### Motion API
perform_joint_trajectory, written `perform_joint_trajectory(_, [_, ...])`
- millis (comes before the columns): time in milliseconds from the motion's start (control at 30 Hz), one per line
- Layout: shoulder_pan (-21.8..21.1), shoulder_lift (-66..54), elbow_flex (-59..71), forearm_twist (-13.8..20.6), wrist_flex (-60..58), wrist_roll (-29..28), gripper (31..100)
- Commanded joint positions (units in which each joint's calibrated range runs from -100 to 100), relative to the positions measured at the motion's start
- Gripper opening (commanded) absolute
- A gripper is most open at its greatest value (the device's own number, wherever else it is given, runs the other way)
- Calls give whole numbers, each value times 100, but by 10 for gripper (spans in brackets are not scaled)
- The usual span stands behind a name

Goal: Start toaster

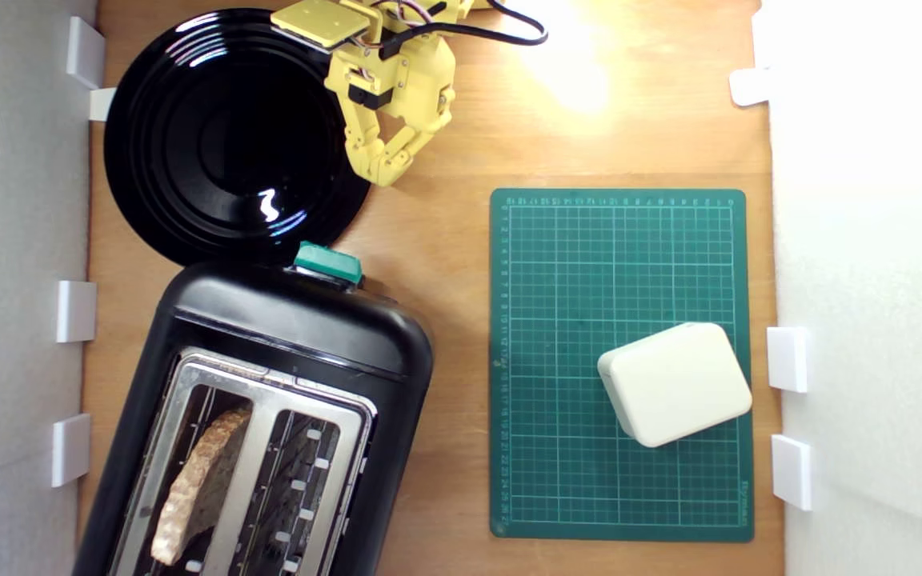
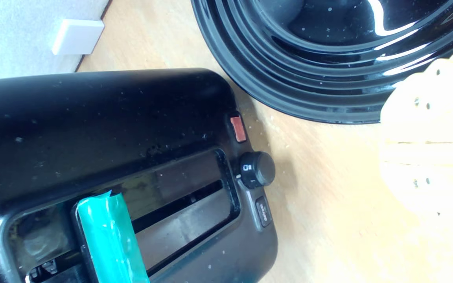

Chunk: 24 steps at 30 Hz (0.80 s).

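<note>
Toaster (image 1: 269,384) holds bread slice (image 1: 201,480), other slot seemingly empty; hand (image 1: 385,172) apart.

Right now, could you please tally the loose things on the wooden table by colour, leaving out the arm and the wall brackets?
Black: 2, the toaster and the plate.
Green: 1, the cutting mat.
White: 1, the rounded box lying on the mat.
Brown: 1, the bread slice in a toaster slot.
Total: 5
</note>
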Motion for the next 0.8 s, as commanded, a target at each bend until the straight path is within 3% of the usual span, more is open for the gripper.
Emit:
perform_joint_trajectory(0, [-19, -58, 38, 47, -97, 26, 314])
perform_joint_trajectory(767, [-35, -58, 38, 66, -63, 26, 314])
